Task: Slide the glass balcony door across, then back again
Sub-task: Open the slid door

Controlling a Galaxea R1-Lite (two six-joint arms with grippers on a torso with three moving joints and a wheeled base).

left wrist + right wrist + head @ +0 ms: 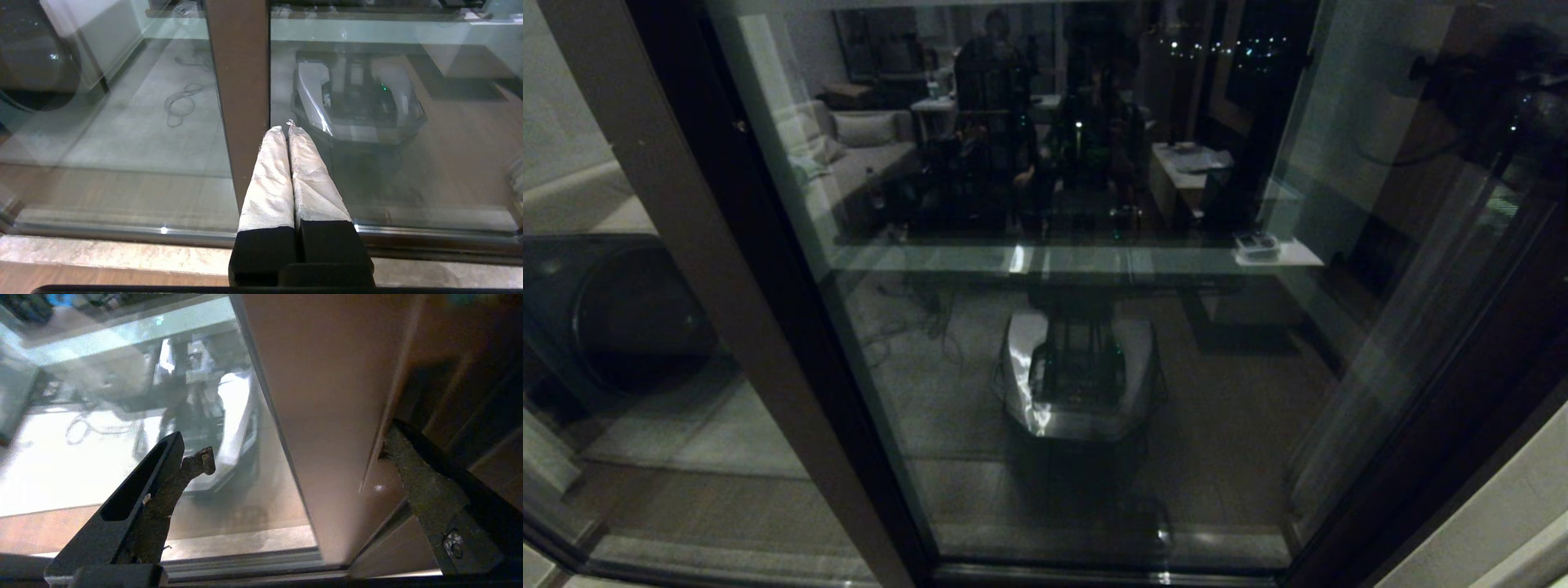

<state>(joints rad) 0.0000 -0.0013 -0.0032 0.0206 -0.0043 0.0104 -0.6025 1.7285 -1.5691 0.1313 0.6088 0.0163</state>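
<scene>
Right gripper [294,453] spread wide, straddling the brown stile [327,416] of the glass balcony door [1078,327], which fills the head view right ahead; one finger [433,486] sits at the stile's outer edge. Left gripper [288,130] is pressed closed and empty, tips just beside the other stile [241,81]. The worry: with no clamp, that finger could skid off the smooth metal, likely leaving the door behind.
</scene>
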